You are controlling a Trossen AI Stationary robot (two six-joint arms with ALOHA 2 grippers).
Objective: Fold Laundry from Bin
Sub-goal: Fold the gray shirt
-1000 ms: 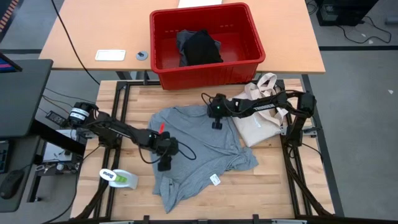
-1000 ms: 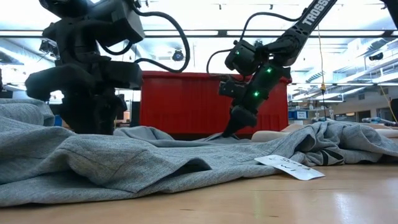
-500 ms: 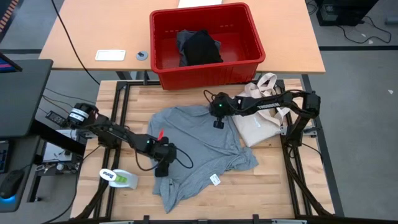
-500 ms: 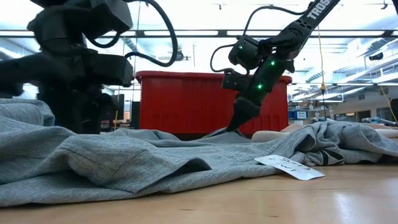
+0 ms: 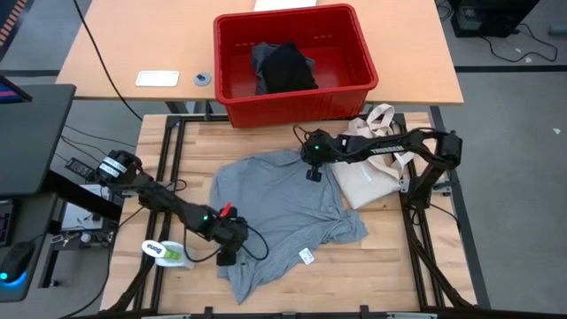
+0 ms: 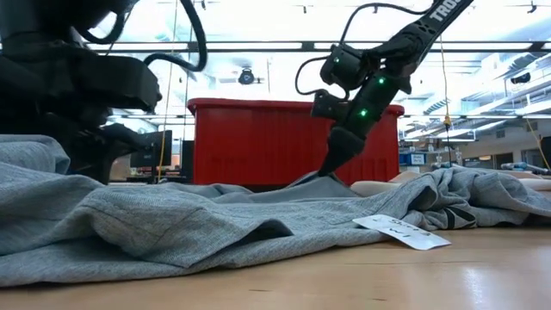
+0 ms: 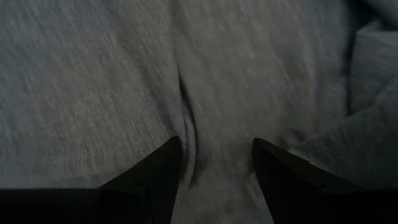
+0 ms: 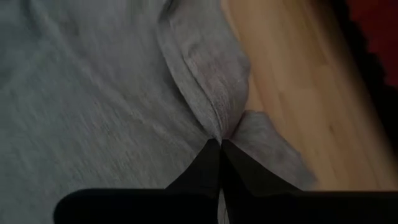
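Observation:
A light grey T-shirt (image 5: 283, 208) lies spread on the wooden table, its white tag (image 5: 306, 256) toward the near side. My right gripper (image 5: 312, 170) is shut on the shirt's far right edge. My left gripper (image 5: 227, 250) stands open over the shirt's near left part, pointing down, with a wrinkle (image 7: 186, 118) between its fingers. The red bin (image 5: 354, 89) stands beyond the table's far edge. In it lie a black garment (image 5: 288, 69) and a grey-blue cloth (image 5: 260, 60). My right gripper pinches a small fold at the shirt's far right edge (image 8: 217, 127) between its two fingers, which come from above and slant down. The fold rises to a low peak (image 6: 314, 179); the rest of the shirt lies slack on the table. I cannot tell whether my left gripper's open fingertips (image 7: 168, 152) touch the shirt.
A cream tote bag (image 5: 368, 173) lies at the table's right, next to the right arm. A white and green item (image 5: 168, 253) sits at the near left corner. A white card (image 5: 157, 78) and a small round thing (image 5: 203, 79) lie on the far desk.
My left gripper has moved over the shirt toward the table's near left corner, from the shirt's middle left to its near left part. My right gripper has stayed shut on the far edge and risen a little, lifting the fold.

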